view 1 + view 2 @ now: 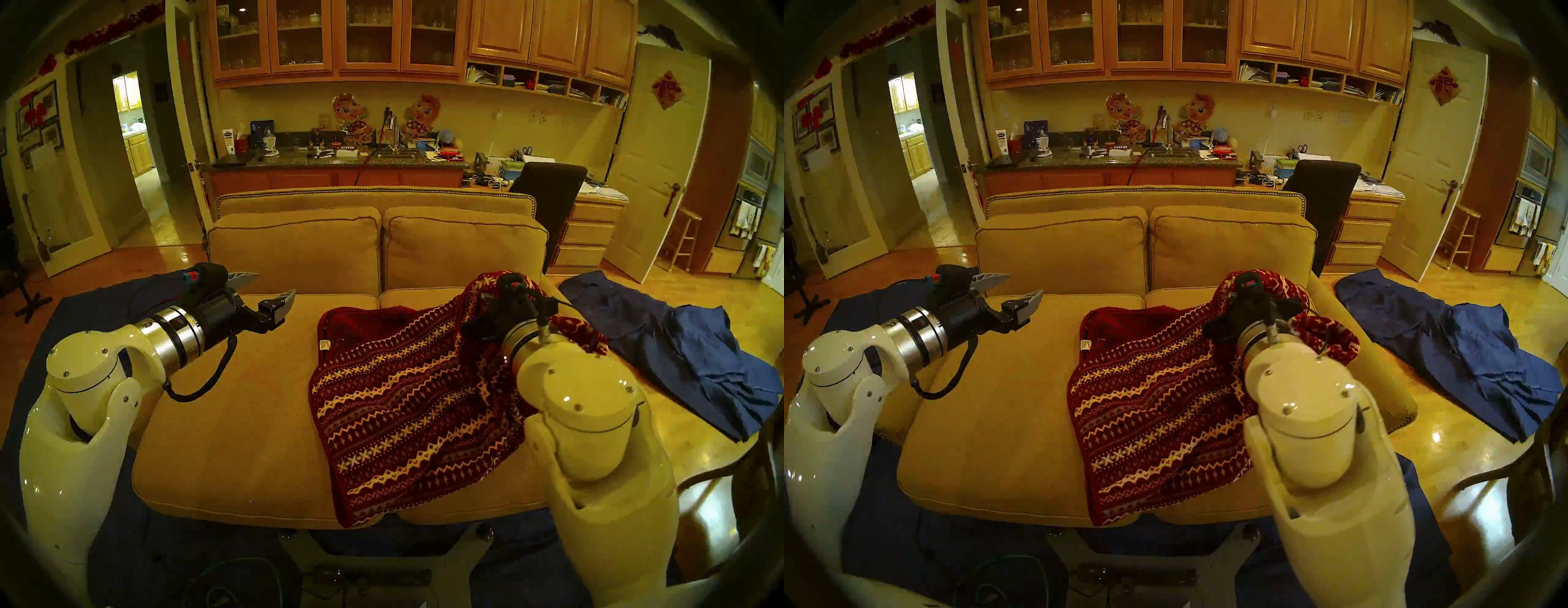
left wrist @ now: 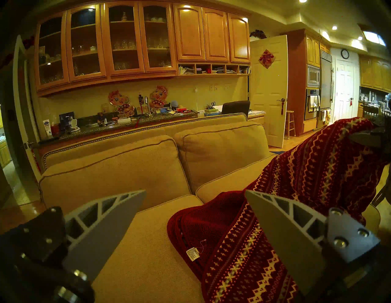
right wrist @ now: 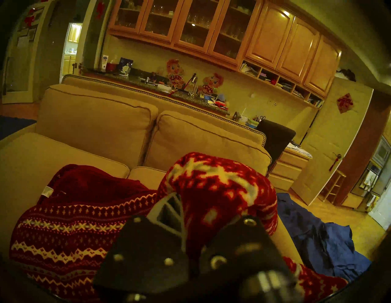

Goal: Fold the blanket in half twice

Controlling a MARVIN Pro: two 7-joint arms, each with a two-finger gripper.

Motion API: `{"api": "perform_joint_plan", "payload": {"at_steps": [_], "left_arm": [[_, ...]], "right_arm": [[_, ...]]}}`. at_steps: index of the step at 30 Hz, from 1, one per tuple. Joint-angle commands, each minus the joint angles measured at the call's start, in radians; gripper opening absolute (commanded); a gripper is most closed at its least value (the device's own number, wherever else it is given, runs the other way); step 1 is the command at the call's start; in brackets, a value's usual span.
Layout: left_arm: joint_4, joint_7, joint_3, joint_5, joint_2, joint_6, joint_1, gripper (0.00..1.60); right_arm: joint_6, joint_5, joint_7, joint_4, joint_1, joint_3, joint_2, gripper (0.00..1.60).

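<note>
The blanket (image 1: 403, 403), dark red with cream and grey patterned bands, lies bunched on the right seat of the tan sofa (image 1: 237, 403). Its front left corner reaches the seat's front. Its plain red reverse (image 1: 360, 322) and a white label (image 1: 324, 344) show at the back left. My right gripper (image 3: 186, 207) is shut on a raised fold of the blanket (image 3: 211, 182) at the back right. One ribbed finger (image 3: 167, 209) shows and the tips are buried in fleece. My left gripper (image 1: 275, 283) hovers open and empty over the left seat, well left of the blanket (image 2: 317, 173).
A wrinkled blue cloth (image 1: 679, 352) lies on the wooden floor to the right of the sofa. A dark blue sheet (image 1: 85, 297) covers the floor at the left and under my base. Two back cushions (image 1: 297, 250) stand behind the seats. A dark chair (image 1: 547, 187) and kitchen counter are beyond.
</note>
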Motion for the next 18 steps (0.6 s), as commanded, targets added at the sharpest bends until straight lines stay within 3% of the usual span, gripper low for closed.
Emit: {"api": "perform_joint_plan", "payload": {"at_steps": [1, 7, 12, 13, 14, 15, 17, 18], "left_arm": [[-0.005, 0.001, -0.001, 0.001, -0.002, -0.009, -0.006, 1.6], [-0.005, 0.001, -0.001, 0.001, -0.002, -0.01, -0.006, 1.6], [-0.005, 0.001, -0.001, 0.001, -0.002, -0.01, -0.006, 1.6], [-0.005, 0.001, -0.001, 0.001, -0.002, -0.01, -0.006, 1.6], [-0.005, 0.001, -0.001, 0.001, -0.002, -0.01, -0.006, 1.6], [-0.005, 0.001, -0.001, 0.001, -0.002, -0.01, -0.006, 1.6], [-0.005, 0.001, -0.001, 0.001, -0.002, -0.011, -0.006, 1.6], [-0.005, 0.001, -0.001, 0.001, -0.002, -0.011, -0.006, 1.6]], "right_arm": [[-0.052, -0.06, -0.122, -0.016, 0.017, -0.138, 0.008, 0.0], [-0.074, -0.031, -0.213, 0.041, 0.058, -0.207, 0.026, 0.0], [-0.077, -0.002, -0.237, 0.058, 0.096, -0.267, 0.054, 0.04], [-0.069, 0.022, -0.253, 0.065, 0.111, -0.289, 0.062, 0.51], [-0.069, 0.022, -0.253, 0.065, 0.111, -0.289, 0.062, 0.51], [-0.07, 0.03, -0.254, 0.067, 0.115, -0.299, 0.07, 0.68], [-0.066, 0.068, -0.293, 0.07, 0.125, -0.322, 0.082, 1.36], [-0.057, 0.086, -0.298, 0.068, 0.129, -0.326, 0.085, 1.41]]}}
